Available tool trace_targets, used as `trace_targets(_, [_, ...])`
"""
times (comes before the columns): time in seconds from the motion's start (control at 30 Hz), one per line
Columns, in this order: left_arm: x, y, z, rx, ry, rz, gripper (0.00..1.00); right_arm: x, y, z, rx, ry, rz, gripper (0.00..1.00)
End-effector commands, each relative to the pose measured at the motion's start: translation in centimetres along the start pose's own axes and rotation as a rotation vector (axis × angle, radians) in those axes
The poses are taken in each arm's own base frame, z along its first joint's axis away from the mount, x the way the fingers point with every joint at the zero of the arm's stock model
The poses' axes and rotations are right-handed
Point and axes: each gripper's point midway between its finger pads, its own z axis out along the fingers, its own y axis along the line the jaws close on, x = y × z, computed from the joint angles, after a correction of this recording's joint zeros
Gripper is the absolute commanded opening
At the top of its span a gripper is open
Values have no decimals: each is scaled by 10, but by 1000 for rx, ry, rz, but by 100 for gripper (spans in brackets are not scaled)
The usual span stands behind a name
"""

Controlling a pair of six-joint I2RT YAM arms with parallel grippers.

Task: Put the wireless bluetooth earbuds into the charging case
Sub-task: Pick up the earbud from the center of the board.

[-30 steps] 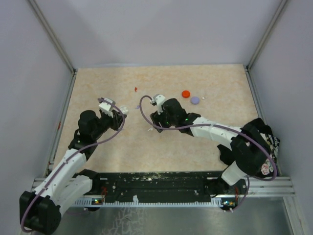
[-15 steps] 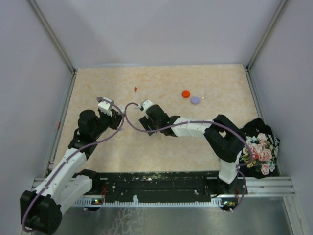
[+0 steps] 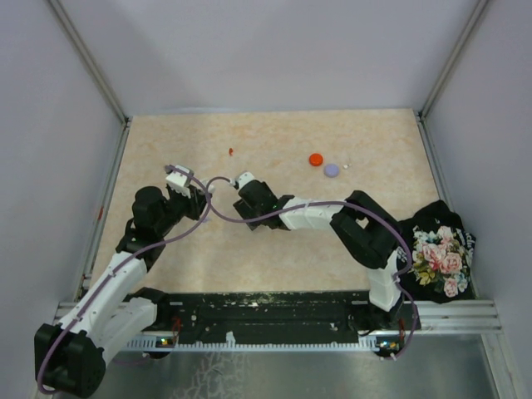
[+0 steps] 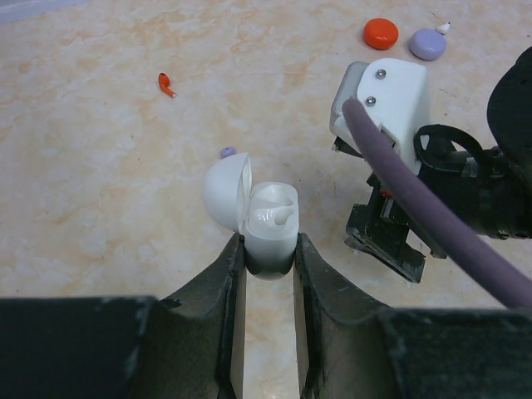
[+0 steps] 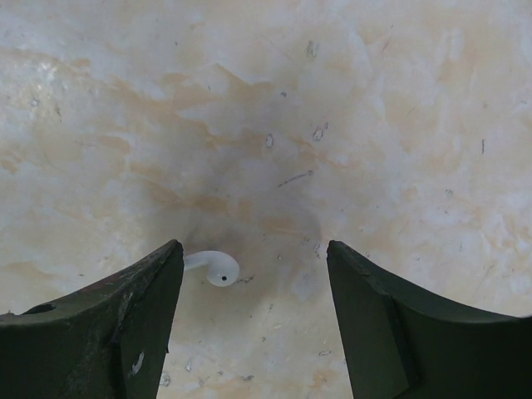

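My left gripper (image 4: 268, 241) is shut on the base of a white charging case (image 4: 271, 218). The case's lid (image 4: 223, 194) is open and a white earbud (image 4: 280, 215) sits inside. In the top view the left gripper (image 3: 205, 192) is left of centre. My right gripper (image 5: 253, 247) is open, pointing down close over the table. A white earbud (image 5: 218, 268) lies between its fingers, near the left one. In the top view the right gripper (image 3: 251, 214) is just right of the case. A red earbud (image 4: 166, 84), a lavender earbud (image 4: 227, 152) and another white earbud (image 4: 443, 27) lie loose.
A round red disc (image 3: 315, 159) and a lavender disc (image 3: 332, 169) lie right of centre, towards the back of the table. A floral bag (image 3: 440, 253) sits at the right edge beside the right arm. Grey walls enclose the table on three sides.
The right gripper has moved left, close to the left gripper and the case, and its arm has folded in. The left gripper has held still with the case.
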Motion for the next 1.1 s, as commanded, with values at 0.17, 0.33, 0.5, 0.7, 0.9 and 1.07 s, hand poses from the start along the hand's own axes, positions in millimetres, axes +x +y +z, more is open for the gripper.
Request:
trace_targets(0.17, [-14, -3, 0, 18, -54, -20, 1, 12, 1, -10, -1, 64, -28, 71])
trace_targets(0.33, [-14, -5, 0, 26, -58, -21, 1, 18, -6, -23, -10, 87, -15, 68])
trace_targets(0.5, [-14, -7, 1, 39, -55, -26, 1, 9, -13, -32, -53, 79, 29, 61])
trace_targets(0.7, [-13, -9, 1, 54, -54, -27, 1, -18, 5, -46, -224, 8, -17, 59])
trace_targets(0.9, [-13, -8, 1, 46, -55, -29, 1, -28, 15, -36, -280, -13, -51, 49])
trace_targets(1.07, [-12, -8, 1, 43, -52, -31, 1, -30, 19, -23, -279, -6, -47, 43])
